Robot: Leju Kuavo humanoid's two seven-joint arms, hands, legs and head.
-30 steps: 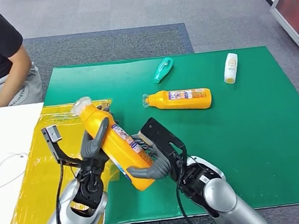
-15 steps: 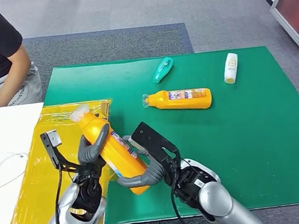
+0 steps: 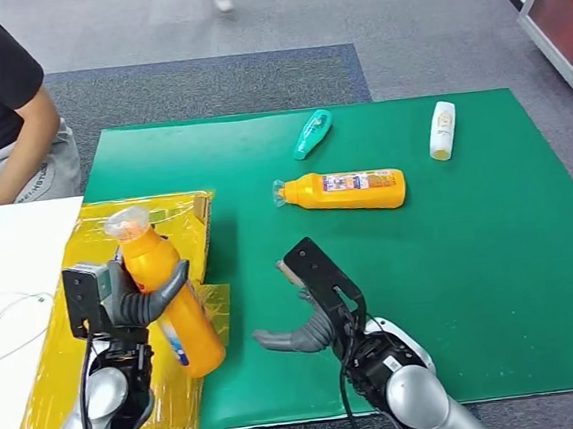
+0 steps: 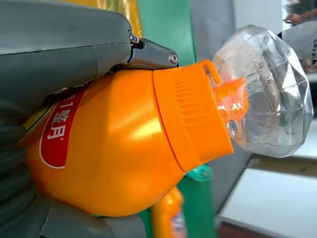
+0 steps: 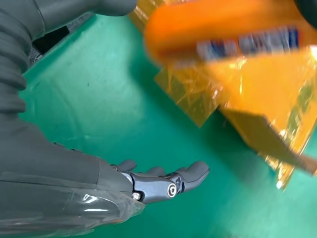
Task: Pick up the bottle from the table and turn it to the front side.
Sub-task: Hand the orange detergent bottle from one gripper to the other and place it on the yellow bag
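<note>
While held: bottle (image 3: 165, 295) tilted above yellow sheet (image 3: 66, 334), cap up.
Left hand (image 3: 136, 308): wrapped around bottle.
Right hand (image 3: 308, 318): fingers spread, holding nothing.
Tip: keep wrap firm, rotate slowly until label faces front.

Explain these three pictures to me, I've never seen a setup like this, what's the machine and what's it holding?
It is a humanoid robot with two silver arms. The wide picture looks down from its head; the other two come from cameras at its wrists. Its left hand grips an orange bottle with a clear cap, seen close up in the left wrist picture. Its right hand is open and holds nothing. On the green mat lie another orange bottle, a teal bottle and a white bottle. A yellow sheet lies at the left.
</note>
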